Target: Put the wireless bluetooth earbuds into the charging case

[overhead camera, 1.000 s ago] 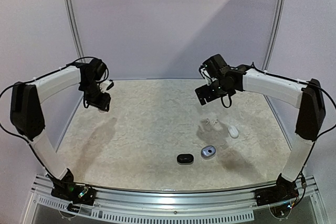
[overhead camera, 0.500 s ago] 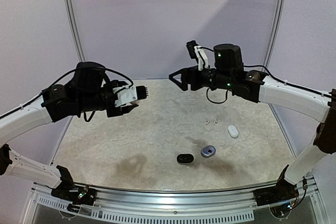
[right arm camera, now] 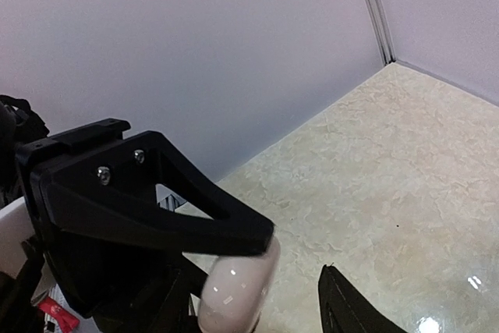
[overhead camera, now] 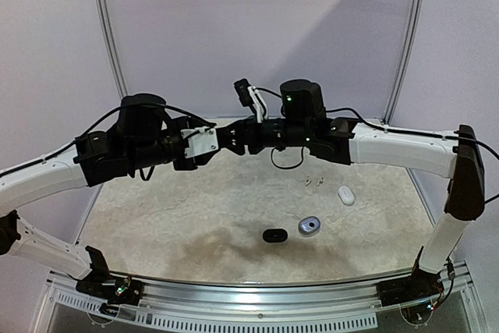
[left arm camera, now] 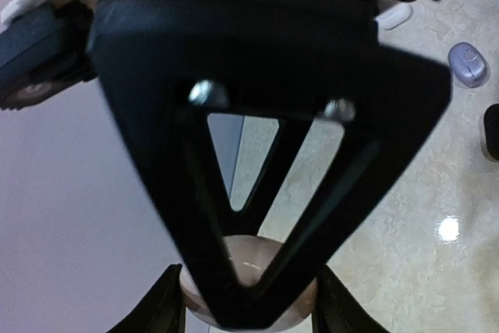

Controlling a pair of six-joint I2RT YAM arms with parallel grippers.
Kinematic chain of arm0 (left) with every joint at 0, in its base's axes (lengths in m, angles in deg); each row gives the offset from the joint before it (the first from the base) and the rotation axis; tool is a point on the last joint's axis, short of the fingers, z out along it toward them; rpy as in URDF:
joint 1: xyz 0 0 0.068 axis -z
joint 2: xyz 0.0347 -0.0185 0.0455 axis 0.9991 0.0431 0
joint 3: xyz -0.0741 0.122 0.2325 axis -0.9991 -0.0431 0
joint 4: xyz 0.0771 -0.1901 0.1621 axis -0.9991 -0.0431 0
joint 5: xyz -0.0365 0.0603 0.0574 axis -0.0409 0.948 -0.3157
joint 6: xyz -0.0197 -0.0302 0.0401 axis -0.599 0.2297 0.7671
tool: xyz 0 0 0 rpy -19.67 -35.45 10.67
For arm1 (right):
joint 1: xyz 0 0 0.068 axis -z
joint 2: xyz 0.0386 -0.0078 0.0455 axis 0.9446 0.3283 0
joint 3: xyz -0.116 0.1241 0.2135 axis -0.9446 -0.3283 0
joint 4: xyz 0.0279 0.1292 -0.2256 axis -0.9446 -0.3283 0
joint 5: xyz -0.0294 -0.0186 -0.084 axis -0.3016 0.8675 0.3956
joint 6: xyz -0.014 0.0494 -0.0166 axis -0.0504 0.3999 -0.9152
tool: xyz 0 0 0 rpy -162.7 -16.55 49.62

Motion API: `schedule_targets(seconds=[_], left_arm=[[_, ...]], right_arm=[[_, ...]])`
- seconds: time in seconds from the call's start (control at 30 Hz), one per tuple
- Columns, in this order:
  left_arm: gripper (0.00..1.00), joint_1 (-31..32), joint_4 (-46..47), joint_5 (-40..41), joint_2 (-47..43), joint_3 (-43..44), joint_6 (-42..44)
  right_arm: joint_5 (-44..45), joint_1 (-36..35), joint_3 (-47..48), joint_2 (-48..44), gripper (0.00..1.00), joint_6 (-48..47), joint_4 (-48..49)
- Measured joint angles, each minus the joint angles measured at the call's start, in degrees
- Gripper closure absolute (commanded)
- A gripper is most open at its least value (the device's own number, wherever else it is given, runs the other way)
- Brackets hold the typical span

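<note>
The left gripper (left arm camera: 248, 306) clamps a glossy, pale, rounded plastic case (right arm camera: 234, 290), while the matte black jaws of the right gripper (right arm camera: 253, 308) stand apart around it.

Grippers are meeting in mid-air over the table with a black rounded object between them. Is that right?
Not quite: the rounded object between them is pale, whitish-pink, not black. The left wrist view shows it between the fingers of the left gripper, a finger of the right gripper across its front. They do meet in mid-air over the table.
</note>
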Motion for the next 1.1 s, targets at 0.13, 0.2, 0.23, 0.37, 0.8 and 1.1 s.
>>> schedule_targets(seconds=[0.13,0.2,0.23,0.37,0.8,1.1], left_arm=[[1.00,0.13,0.98,1.66,1.38,0.02,-0.44],[1.00,0.33,0.85,2.38,1.46,0.02,-0.37],[1.00,0.37,0.87,2.71,1.53,0.02,-0.15],[0.40,0.55,0.85,3.50,1.60,0.02,-0.57],[0.10,-4.74,-7.65,-21.42,-8.41,-6.08,-19.08],[0.30,-7.19,3.80,-35.80,-15.28,-24.65,-31.80]], right_arm=[[0.00,-0.85,3.76,2.80,0.78,-0.24,-0.92],[0.81,-0.81,3.89,3.26,0.91,0.94,-1.44],[0.81,-0.79,3.91,3.41,0.98,1.33,-1.29],[1.42,-0.83,4.02,3.43,1.00,2.38,-1.57],[-1.07,-1.05,0.83,-2.84,1.00,-29.24,-20.15],[-4.28,-3.72,6.73,-5.35,1.00,-56.19,-33.07]])
